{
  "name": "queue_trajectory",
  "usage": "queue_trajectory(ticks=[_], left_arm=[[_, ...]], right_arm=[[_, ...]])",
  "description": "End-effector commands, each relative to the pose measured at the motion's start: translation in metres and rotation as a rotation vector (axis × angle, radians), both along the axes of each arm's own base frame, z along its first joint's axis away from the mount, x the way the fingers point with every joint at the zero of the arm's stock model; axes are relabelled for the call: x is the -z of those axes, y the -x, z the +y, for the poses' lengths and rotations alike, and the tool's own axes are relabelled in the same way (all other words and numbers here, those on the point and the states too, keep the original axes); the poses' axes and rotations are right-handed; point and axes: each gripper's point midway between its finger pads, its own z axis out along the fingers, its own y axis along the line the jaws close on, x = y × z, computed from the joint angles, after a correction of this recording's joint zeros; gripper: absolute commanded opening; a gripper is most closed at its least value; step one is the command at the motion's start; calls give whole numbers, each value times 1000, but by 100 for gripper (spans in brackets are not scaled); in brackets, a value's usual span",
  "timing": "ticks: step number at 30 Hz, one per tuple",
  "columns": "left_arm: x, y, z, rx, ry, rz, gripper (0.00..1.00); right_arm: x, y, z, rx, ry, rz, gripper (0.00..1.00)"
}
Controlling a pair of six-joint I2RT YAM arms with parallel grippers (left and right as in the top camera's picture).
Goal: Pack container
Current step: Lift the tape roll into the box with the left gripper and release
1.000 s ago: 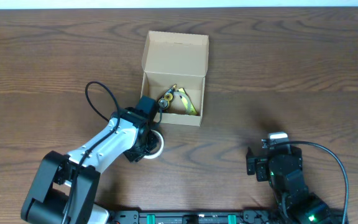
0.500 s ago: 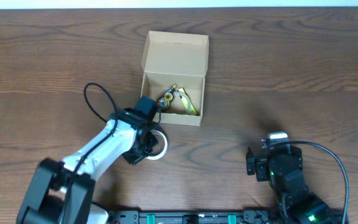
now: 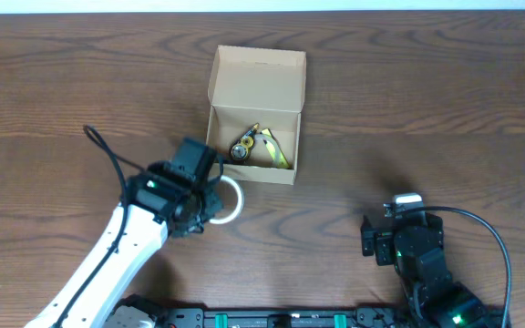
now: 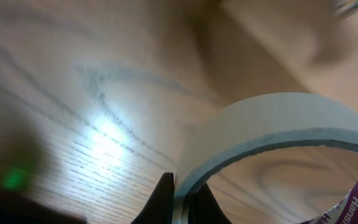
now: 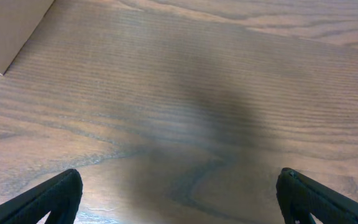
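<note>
"What did the left hand (image 4: 182, 194) have?"
"It pinched the wall of the white tape roll (image 4: 272, 124), just beside the container's (image 3: 258, 82) near-left corner."
"And the packing?"
"Lid open, yellowish items (image 3: 262, 148) inside; the roll remained outside. The right hand (image 5: 179, 186) sat spread open, near right."

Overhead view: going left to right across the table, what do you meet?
Left arm → container → right gripper. The tape roll pinched in the left gripper overlaps the container's left edge in that direction, so it is left out.
</note>
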Motion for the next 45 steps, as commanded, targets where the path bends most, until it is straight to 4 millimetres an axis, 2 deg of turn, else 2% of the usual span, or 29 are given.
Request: queue_trajectory(ticks=[1,5,8,10,13,16,25,34,38,42,45], left_arm=[[-43,-35,2,85,-75,-137,6],[-94,-81,-4,165,-154,-228,6],[-110,-108,-14,213,-176,-272,6],[-112,-131,-24,257,-191,-280,6],[-101,-153,-35,306,-202,-254,5],[-79,-163,-41,321,-212,-202,6],[-29,-167,-51,345,-202,-77,5],[19,-163,-60,366,-182,50,5],[31,-165,-61,368,-188,68,6],[33,-169,-63,367,-186,57,6],[33,-171,-62,366,-191,49,13]], right_arm=[[1,0,-5,15,17,-2,99],[1,0,-5,15,17,-2,99],[1,0,-5,15,17,-2,99],[1,0,-5,15,17,-2,99],[1,0,-5,15,17,-2,99],[1,0,-5,15,17,-2,99],[1,0,-5,15,17,-2,99],[1,0,-5,15,17,-2,99],[1,0,-5,15,17,-2,99],[1,0,-5,15,17,-2,99],[1,0,-5,15,17,-2,99]])
